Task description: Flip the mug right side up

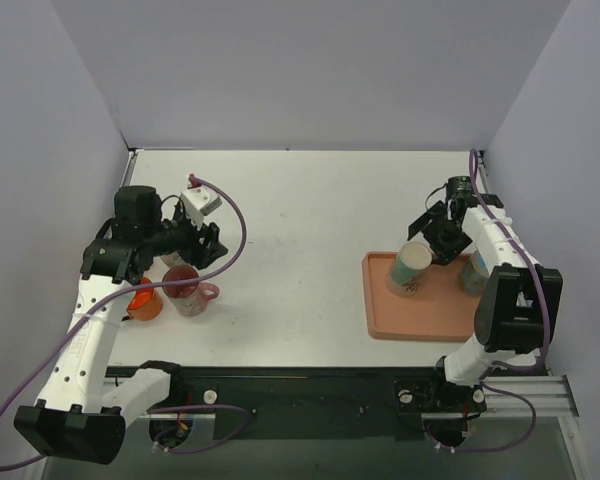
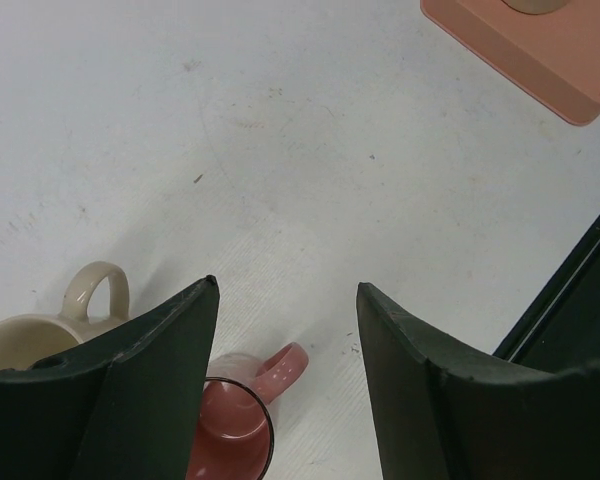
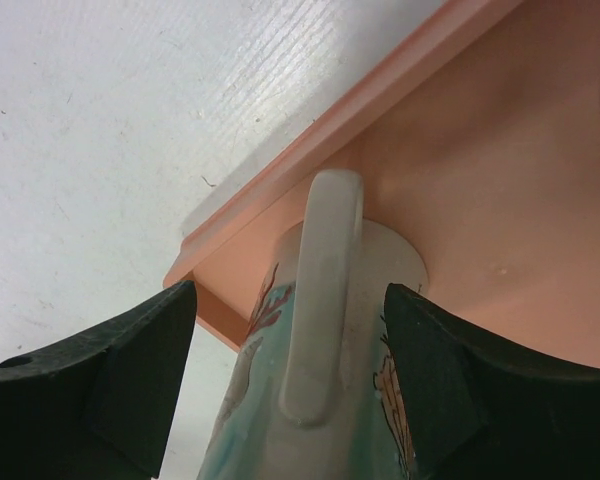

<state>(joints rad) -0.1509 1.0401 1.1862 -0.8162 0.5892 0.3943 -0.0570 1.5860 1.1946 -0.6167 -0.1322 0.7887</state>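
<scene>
At the right edge of the worktop we see the right gripper (image 1: 432,248) over the painted mug (image 1: 410,272), which leans on the salmon tray (image 1: 420,325) near its back left corner. Its fingers are spread to either side of the mug's handle; we cannot tell whether they press on it. By the left edge the left gripper (image 2: 285,300) hangs with jaws apart and nothing between them, above a pink mug (image 1: 187,292) standing mouth up beside an orange cup (image 1: 145,302)
</scene>
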